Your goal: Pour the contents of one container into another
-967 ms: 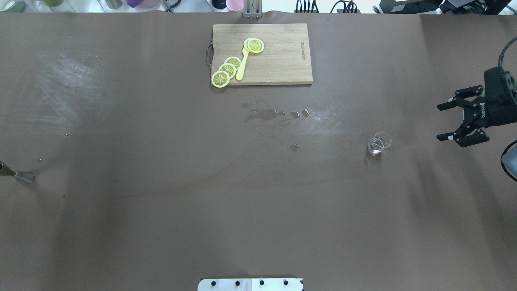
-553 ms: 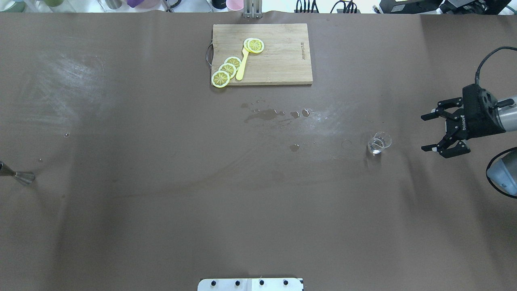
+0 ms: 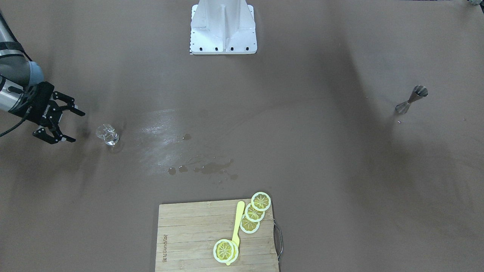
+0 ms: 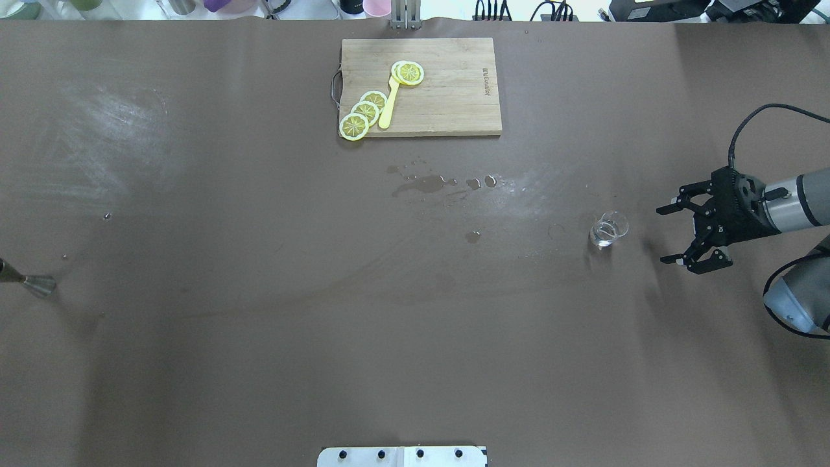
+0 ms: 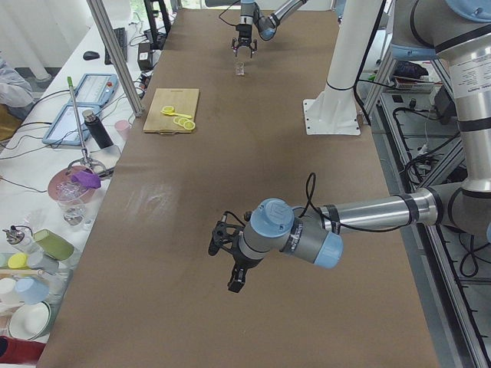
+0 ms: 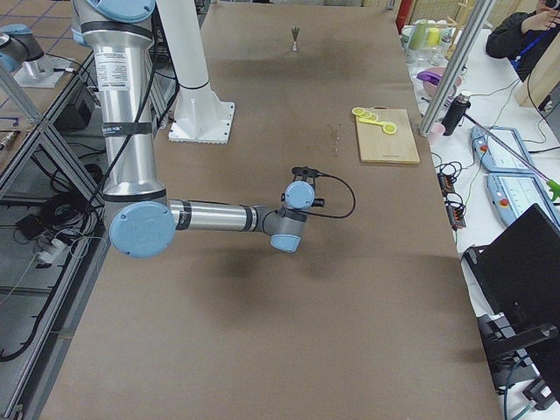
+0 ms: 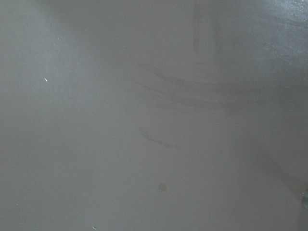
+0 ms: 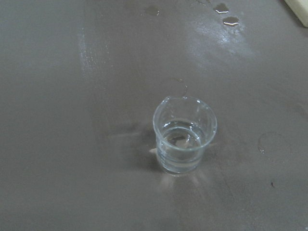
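A small clear glass beaker (image 4: 608, 229) (image 3: 107, 135) with a little liquid stands right of the table's middle, and it fills the centre of the right wrist view (image 8: 184, 134). My right gripper (image 4: 664, 235) (image 3: 76, 127) is open, level with the beaker and a short way to its right, holding nothing. A metal jigger (image 4: 39, 284) (image 3: 411, 99) stands alone at the table's far left edge. My left gripper (image 5: 222, 264) shows only in the exterior left view, over bare table; it is open.
A wooden cutting board (image 4: 447, 91) with lemon slices and a yellow spoon lies at the far middle. Spilled puddles (image 4: 425, 185) sit between the board and the beaker. The robot's white base (image 3: 223, 26) is at the near edge.
My right gripper has moved left and a little down in the overhead view, closing on the beaker, still open. The beaker and jigger have not moved.
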